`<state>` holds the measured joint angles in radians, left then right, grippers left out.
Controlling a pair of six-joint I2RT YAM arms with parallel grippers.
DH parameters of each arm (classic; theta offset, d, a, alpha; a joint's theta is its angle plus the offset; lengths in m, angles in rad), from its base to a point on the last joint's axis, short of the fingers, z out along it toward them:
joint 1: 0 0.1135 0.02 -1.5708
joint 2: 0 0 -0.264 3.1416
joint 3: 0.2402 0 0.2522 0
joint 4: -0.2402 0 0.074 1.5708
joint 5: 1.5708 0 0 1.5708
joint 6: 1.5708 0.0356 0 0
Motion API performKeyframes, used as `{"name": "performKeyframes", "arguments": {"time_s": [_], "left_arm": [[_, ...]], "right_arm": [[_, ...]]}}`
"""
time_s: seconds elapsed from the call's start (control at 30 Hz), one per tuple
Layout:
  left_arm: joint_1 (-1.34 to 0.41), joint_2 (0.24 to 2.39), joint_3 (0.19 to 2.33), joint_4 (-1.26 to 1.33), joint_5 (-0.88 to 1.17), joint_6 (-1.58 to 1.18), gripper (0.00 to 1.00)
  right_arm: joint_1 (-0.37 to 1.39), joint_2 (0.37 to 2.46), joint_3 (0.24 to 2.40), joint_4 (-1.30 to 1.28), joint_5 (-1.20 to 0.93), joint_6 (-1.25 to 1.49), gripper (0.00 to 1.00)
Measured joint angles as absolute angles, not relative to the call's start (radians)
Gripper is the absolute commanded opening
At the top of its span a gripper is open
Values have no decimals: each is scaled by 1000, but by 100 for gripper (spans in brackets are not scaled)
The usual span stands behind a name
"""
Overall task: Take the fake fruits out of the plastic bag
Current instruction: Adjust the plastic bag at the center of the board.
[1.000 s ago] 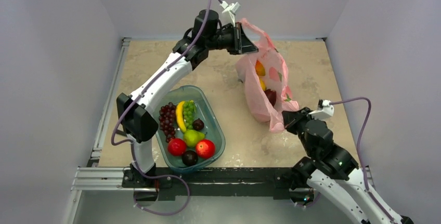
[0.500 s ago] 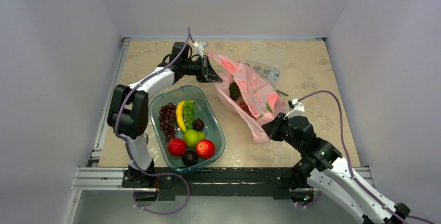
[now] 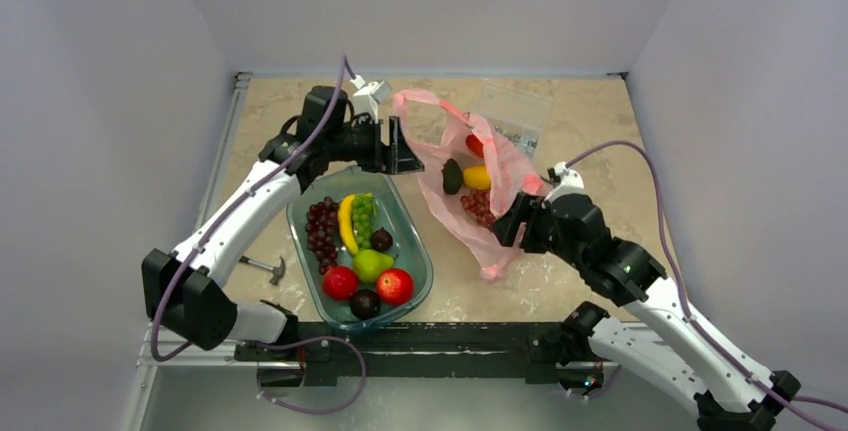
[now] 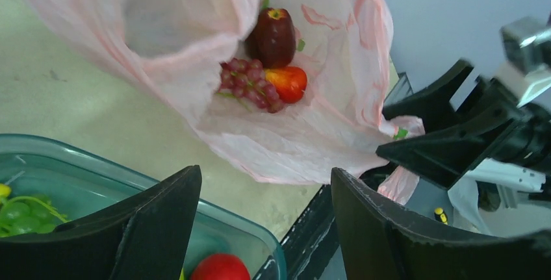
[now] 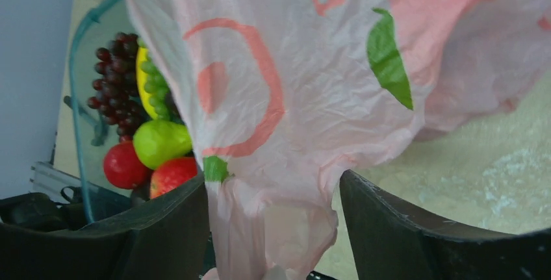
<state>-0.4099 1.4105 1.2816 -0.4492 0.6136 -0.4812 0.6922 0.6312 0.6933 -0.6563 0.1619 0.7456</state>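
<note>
The pink plastic bag (image 3: 497, 166) lies slumped on the table, its mouth toward my left gripper (image 3: 402, 146). Through the film show fake fruits: a dark green avocado (image 3: 452, 176), a yellow one (image 3: 478, 178) and a red one (image 3: 473, 144). The left wrist view looks into the bag (image 4: 312, 143) at a dark red fruit (image 4: 273, 36), a reddish grape cluster (image 4: 249, 84) and an orange-red fruit (image 4: 289, 83). My left gripper (image 4: 265, 179) is open and holds nothing. My right gripper (image 3: 507, 221) (image 5: 274, 182) is open, with the bag's (image 5: 312, 85) bottom end loose between its fingers.
A teal tray (image 3: 425, 256) by the left arm holds purple and green grapes, a banana, a pear (image 3: 370, 264), apples and plums. A clear packet (image 3: 515, 116) lies behind the bag. A small hammer (image 3: 266, 268) lies left of the tray.
Both grippers were shut on the bag, holding it stretched up in the air. They have lowered it onto the table and opened, and the fruits have settled in its middle.
</note>
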Motion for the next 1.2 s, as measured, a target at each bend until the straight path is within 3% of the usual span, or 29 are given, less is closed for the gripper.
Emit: {"name": "performKeyframes", "arguments": {"time_s": [0.3,0.4,0.7,0.97,1.03,1.07,1.13,1.2], "left_arm": [[-667,1261,1156,-479,481,-541,67],[-730,1245,1155,-447,451,-566,69],[-783,1377,1225,-359,330,-575,70],[-817,1571,1123,-250,304,-615,66],[-830,1575,1054,-239,297,-640,65],[-839,1573,1027,-239,296,-649,65],[-863,1559,981,-231,288,-662,66],[-886,1510,944,-226,278,-670,67]], "right_arm": [[714,785,952,-686,243,523,81],[720,791,971,-653,246,480,98],[791,944,1004,-647,488,595,99],[973,1211,1007,-929,741,953,99],[976,1221,953,-959,743,1044,92],[976,1220,918,-966,741,1077,84],[977,1202,862,-963,736,1106,53],[981,1152,812,-947,723,1108,41]]}}
